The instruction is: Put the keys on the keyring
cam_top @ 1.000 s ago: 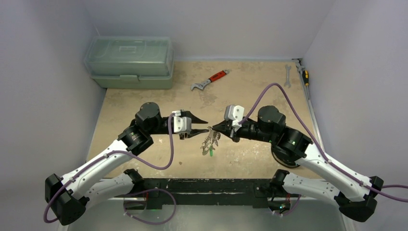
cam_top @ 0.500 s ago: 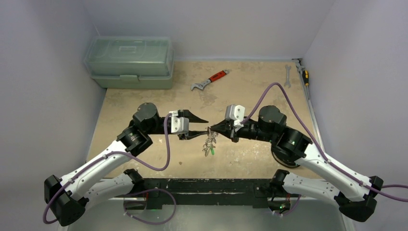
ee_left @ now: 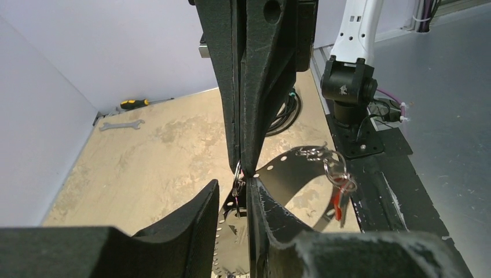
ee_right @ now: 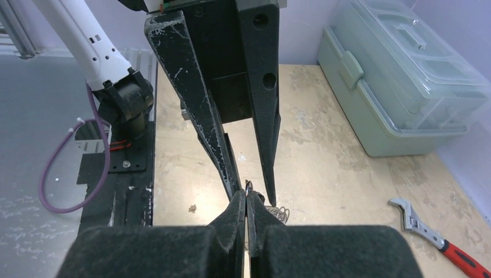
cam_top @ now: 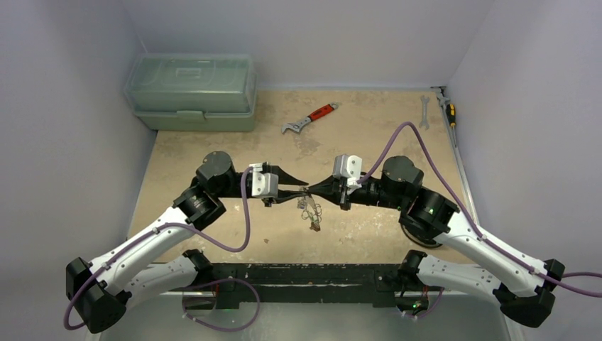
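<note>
The thin silvery metal keyring (ee_right: 248, 186) is pinched by a short stretch of wire between the closed fingers of the black right gripper (ee_right: 246, 201), above the middle of the sand-coloured tabletop (cam_top: 369, 135); most of its loop is hidden by those fingers. The tiny silver keys with a red plastic tag (ee_left: 336, 179) are seen dangling from it, too tangled to be counted. The black left gripper (ee_left: 233, 184) is met tip to tip, its fingers parted around the pinched wire.
</note>
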You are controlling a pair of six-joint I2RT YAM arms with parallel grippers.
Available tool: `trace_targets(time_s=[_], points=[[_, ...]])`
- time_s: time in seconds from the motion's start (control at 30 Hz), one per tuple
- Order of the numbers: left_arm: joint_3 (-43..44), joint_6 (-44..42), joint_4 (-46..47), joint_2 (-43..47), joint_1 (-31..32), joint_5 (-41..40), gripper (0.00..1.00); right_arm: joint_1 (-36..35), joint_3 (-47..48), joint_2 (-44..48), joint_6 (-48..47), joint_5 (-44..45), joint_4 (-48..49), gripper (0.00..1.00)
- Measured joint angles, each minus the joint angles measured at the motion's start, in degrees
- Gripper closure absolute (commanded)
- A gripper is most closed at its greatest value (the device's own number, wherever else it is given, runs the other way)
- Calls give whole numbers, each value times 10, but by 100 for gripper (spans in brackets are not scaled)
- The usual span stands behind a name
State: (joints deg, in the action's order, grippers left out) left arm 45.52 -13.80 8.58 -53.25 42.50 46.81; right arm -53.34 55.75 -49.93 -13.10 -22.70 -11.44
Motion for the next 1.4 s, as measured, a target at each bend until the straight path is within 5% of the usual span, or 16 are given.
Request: trace_targets(time_s=[0.13,0.23,0.5,0.73,1.1,1.4], points=[[0,7,0,-4,0,1,77,0,-3,1,2,-2,5,100],[0,11,-1,-5,0,3,100,0,-10,2,3,-5,8,100],[0,14,1,-8,0,12,100,1,-19,12,7,-4,17,100],[0,14,-5,-9,0,0,100,1,-21,21,16,24,13,56],[0,12,-35,-37,0,-25,100,0,36,2,10,100,-105,26],[0,13,-40,-64,0,-29,100,0,91,-38,-17,127,-188,40]])
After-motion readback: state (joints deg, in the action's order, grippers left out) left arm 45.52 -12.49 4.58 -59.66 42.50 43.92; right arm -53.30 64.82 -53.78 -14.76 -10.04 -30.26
